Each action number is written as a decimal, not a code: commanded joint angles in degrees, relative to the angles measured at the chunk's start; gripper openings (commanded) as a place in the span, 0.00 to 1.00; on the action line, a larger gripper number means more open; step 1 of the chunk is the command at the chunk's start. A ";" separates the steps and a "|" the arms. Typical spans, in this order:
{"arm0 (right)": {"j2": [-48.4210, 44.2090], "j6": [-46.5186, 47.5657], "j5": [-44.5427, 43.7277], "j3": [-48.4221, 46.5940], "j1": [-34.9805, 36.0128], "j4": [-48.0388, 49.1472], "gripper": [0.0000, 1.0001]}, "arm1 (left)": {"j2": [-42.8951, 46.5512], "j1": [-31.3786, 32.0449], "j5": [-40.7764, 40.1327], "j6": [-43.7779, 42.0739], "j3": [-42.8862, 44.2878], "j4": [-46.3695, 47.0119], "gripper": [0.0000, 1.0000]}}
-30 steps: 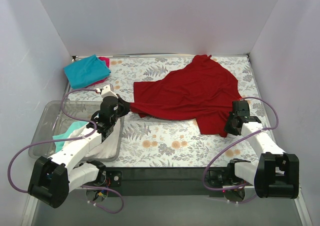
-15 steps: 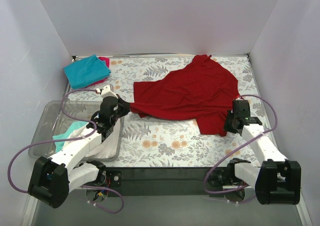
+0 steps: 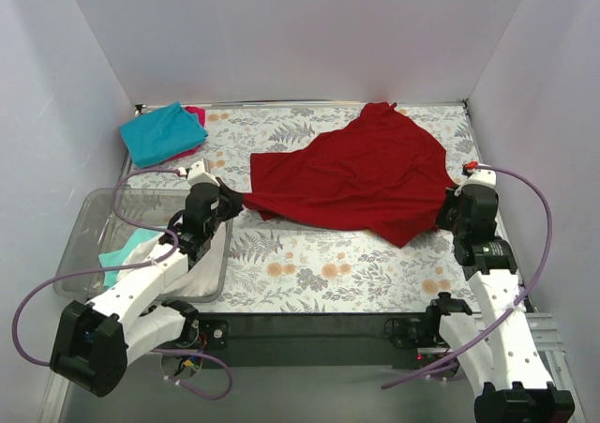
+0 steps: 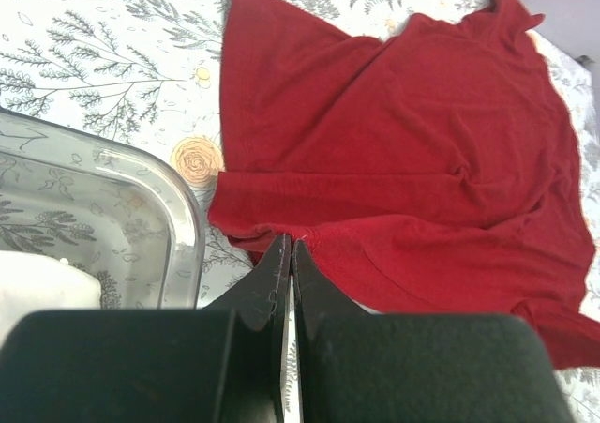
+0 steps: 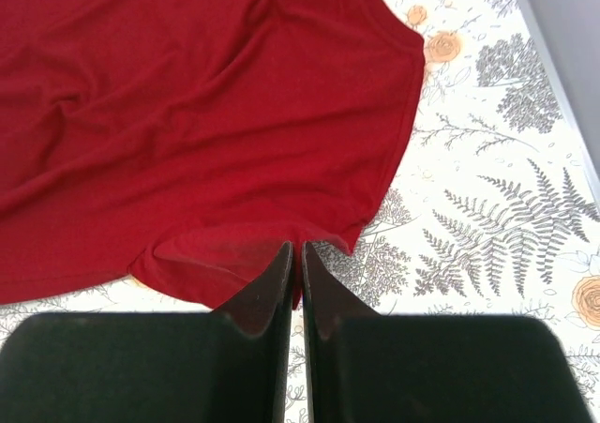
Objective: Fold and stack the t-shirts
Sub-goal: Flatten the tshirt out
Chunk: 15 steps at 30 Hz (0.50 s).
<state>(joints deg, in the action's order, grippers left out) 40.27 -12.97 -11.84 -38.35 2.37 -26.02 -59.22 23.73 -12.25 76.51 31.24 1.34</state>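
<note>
Left gripper [image 4: 288, 243] and right gripper [image 5: 298, 248] are each clamped on the near edge of the red shirt [image 3: 356, 174], which spreads beyond the fingertips. The first fold seems to be starting, and it likely needs both to lift evenly.

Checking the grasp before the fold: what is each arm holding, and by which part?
Both hold the dark red t-shirt: left gripper pinches its left edge, right gripper its right edge.

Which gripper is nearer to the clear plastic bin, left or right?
Left. The left gripper sits at the far right corner of the clear plastic bin; the right gripper is far across the table.
</note>
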 commanded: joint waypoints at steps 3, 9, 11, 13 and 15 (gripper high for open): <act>-5.71 1.81 -2.05 -3.05 0.26 1.50 0.01 | 6.91 -0.17 1.96 0.92 -1.80 -0.99 0.00; -12.83 1.19 0.05 -6.21 0.18 0.89 0.01 | 16.58 0.62 2.84 1.98 -2.51 -7.31 0.00; -13.81 1.11 0.67 -7.87 0.18 0.18 0.01 | 19.22 0.71 4.07 2.33 -2.16 -9.42 0.00; -14.78 1.28 1.20 -8.84 0.18 -1.22 0.01 | 20.19 0.80 5.82 2.76 -1.72 -11.96 0.00; -16.27 1.28 1.55 -9.64 0.09 -2.19 0.01 | 20.90 1.23 6.36 3.20 -1.62 -13.64 0.00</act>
<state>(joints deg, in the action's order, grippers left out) 25.54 -12.01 -11.33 -45.25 2.37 -27.27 -39.24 24.45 -8.23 78.91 28.58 -7.01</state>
